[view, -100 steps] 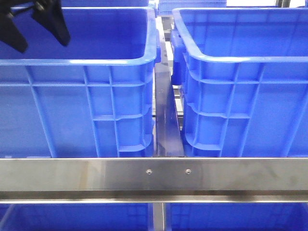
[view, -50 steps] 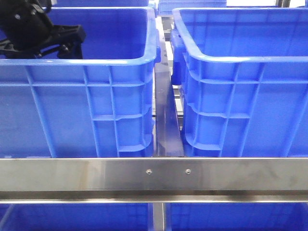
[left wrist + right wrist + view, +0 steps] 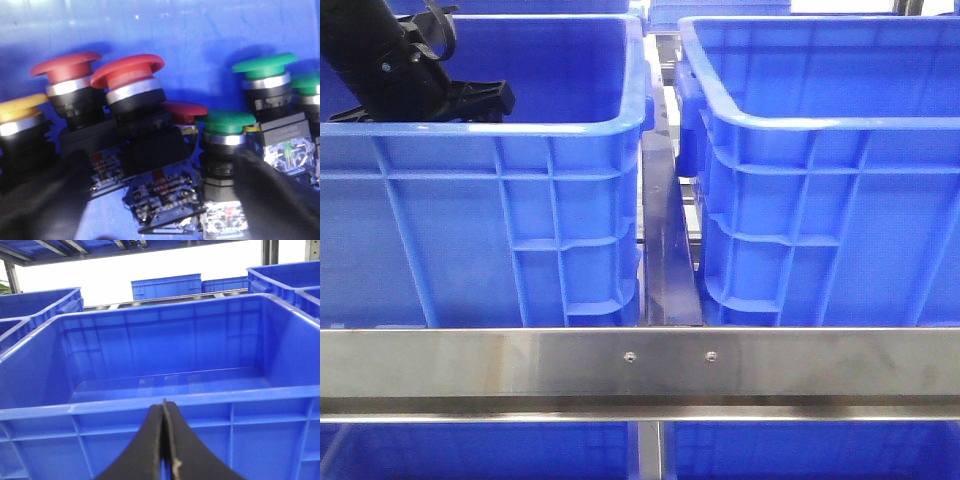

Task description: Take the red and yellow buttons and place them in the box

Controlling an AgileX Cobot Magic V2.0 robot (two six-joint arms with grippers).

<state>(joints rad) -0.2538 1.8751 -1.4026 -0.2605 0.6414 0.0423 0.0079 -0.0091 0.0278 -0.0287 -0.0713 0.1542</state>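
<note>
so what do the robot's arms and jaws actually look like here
The left arm is matte black and angular, with a thin black cable looping near its wrist. The left gripper has dark, blurred black fingers at the frame edges. The right gripper has smooth black jaws that curve and taper to a narrow tip. No markings or labels are visible on either.

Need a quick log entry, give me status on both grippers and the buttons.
Left gripper open, down in left bin over red button. Right gripper shut, empty, facing right bin. Green buttons crowd close beside.
</note>
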